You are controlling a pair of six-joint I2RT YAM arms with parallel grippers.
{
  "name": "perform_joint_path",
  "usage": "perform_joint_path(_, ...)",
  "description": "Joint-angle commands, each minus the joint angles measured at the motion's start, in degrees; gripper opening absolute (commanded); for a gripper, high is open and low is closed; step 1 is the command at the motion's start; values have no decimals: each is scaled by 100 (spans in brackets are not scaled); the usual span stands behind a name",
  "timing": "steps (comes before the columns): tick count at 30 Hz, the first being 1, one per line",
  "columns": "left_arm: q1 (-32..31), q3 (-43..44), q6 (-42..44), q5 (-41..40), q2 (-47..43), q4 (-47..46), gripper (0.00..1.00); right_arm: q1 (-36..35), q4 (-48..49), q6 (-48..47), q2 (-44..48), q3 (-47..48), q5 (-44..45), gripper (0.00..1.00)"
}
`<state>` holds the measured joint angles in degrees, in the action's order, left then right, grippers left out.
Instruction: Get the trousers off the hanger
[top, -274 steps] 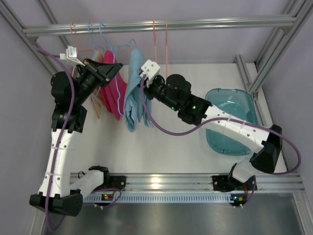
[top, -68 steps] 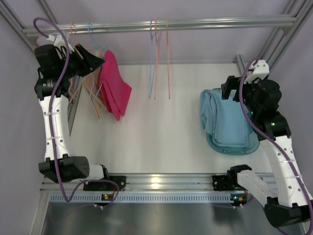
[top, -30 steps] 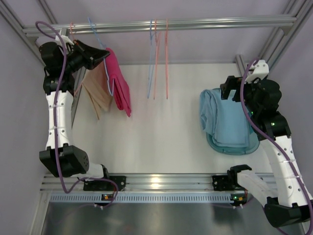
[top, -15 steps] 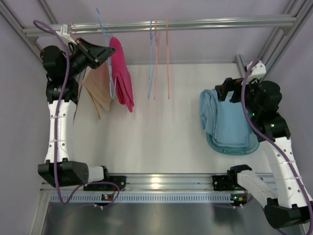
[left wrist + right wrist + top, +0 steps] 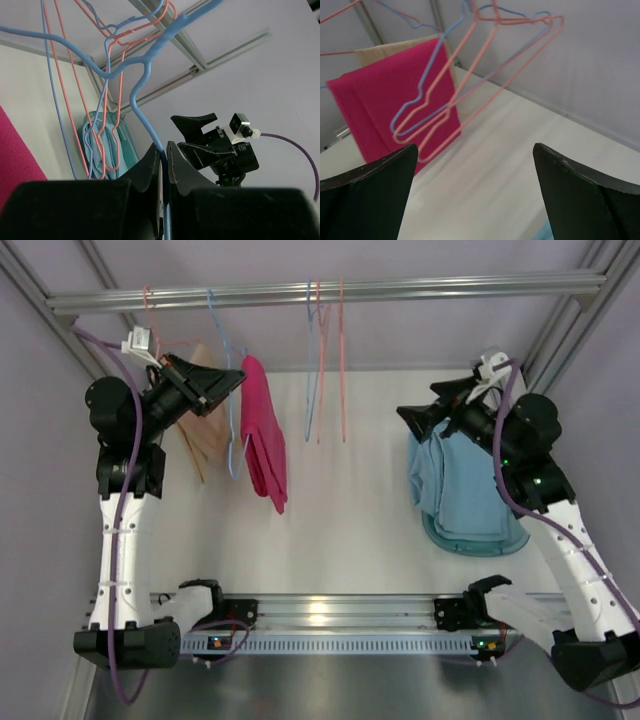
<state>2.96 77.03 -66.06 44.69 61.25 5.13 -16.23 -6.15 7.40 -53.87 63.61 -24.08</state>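
The left gripper (image 5: 235, 380) hangs over the far-left corner of the desk, its fingers pressed together on the wire of a blue hanger (image 5: 145, 62); the left wrist view shows the wire pinched between the two tips. The magenta-pink trousers (image 5: 265, 435) hang folded over that hanger, just to the right of the gripper and above the desk's far-left part. Beside them, nearer the left edge, a beige cloth (image 5: 200, 435) hangs on another hanger. The rail (image 5: 400, 287) runs along the far edge, and from its middle hang bare pink and blue hangers (image 5: 341, 370), well apart from both arms. The right gripper (image 5: 425, 405) is raised near the far-right corner with its fingers spread wide and nothing between them, pointing toward the hangers. Just beneath it, the light blue trousers (image 5: 465, 490) lie crumpled in a teal basin (image 5: 480, 546) by the right edge, spilling over its left rim.
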Motion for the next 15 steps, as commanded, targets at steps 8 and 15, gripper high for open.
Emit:
perform_joint_path(8, 3, 461, 313, -478, -518, -733, 0, -2866, 1774, -643, -1327, 810, 2064, 99)
perform_joint_path(15, 12, 690, 270, -724, -412, -609, 0, -3949, 2645, -1258, -2311, 1030, 2355, 99)
